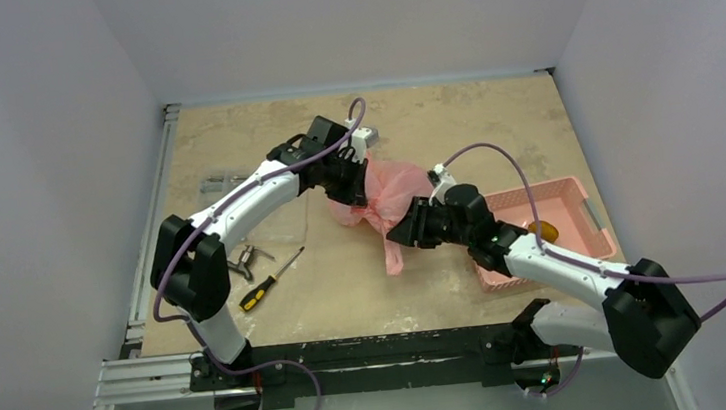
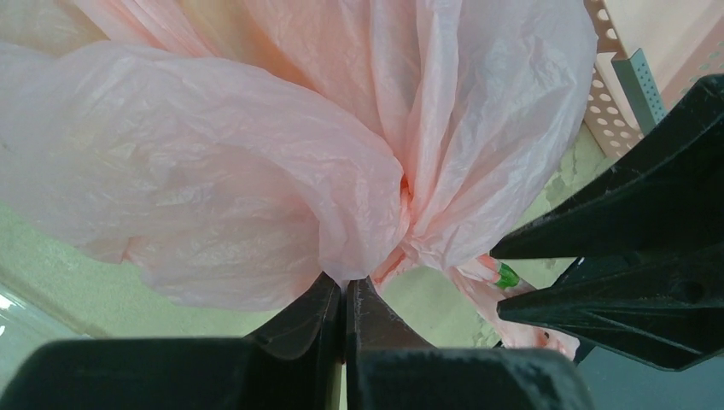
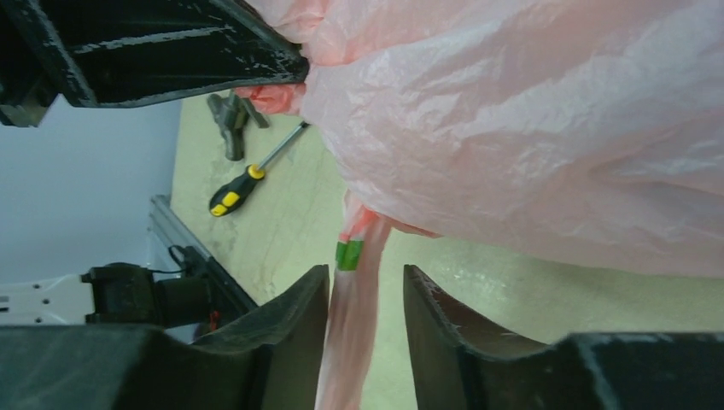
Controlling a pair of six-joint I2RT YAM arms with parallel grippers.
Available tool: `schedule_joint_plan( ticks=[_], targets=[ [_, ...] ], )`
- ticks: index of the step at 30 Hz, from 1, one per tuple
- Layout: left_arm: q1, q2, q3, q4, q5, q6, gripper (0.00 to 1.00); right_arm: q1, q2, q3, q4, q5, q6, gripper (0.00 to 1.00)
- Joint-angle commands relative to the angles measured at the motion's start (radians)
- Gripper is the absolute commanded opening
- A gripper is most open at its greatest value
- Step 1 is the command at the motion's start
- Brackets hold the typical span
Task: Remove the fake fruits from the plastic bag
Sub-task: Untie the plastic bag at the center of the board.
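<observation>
Two tools on one bag, mid worktop [image 1: 348, 297]. Largest item: plastic bag [image 1: 393, 190], crumpled translucent pink, slung between the arms, bulk toward the left arm, narrow tail drooping to the near side. Next in size: pink basket [image 1: 578, 186], right of the bag and beside the right arm. Left tool [image 2: 346, 289]: pressed together, pinching a gathered fold at the bag's neck. Right tool [image 3: 365, 295]: spread, straddling the handle strip [image 3: 350, 359] without clamping it. Long axis of the strip along the gap between the fingers, running from the bag body back toward the wrist. Off to the left, well apart from the bag: screwdriver [image 1: 271, 279] and pliers [image 1: 244, 265]. One orange fruit [image 1: 542, 231], or what looks like one, in the basket. No other fake fruits made out, none visible through the plastic; presumably inside the folds. Smallest: green tape tab [image 3: 348, 254] on the strip, just beyond the right fingertips. Judged relation for the coming move: bag body straight ahead of the right tool, left tool on the opposite side, bag strung along the line between them. Right arm nearer the tail and the basket, left arm nearer the bulk. Probably a firm grip by the right tool needed before any tipping or shaking out.
</observation>
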Motion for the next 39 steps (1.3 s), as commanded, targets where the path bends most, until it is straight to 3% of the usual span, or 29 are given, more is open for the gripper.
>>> schedule_joint_plan(
  ticks=[1,11,17,22,28,34,39],
  targets=[
    [-0.002,0.004,0.031,0.033,0.053,-0.014,0.0,0.004,-0.028,0.065,-0.122,0.092,-0.109,0.44],
    [0.002,-0.004,0.049,0.033,0.091,-0.043,0.0,0.047,-0.002,0.397,-0.439,0.345,-0.365,0.61],
    [0.001,-0.002,0.051,0.034,0.104,-0.048,0.0,0.1,0.116,0.537,-0.501,0.461,-0.462,0.66],
    [0.002,-0.006,0.05,0.034,0.106,-0.05,0.0,0.141,0.184,0.526,-0.455,0.492,-0.441,0.65],
    [0.002,-0.025,0.044,0.037,0.101,-0.049,0.0,0.203,0.208,0.479,-0.431,0.639,-0.419,0.61],
    [0.002,-0.033,0.042,0.04,0.109,-0.051,0.0,0.213,0.196,0.422,-0.364,0.713,-0.398,0.49],
    [0.003,-0.036,0.043,0.041,0.114,-0.054,0.0,0.214,0.145,0.356,-0.27,0.71,-0.362,0.27]
  ],
)
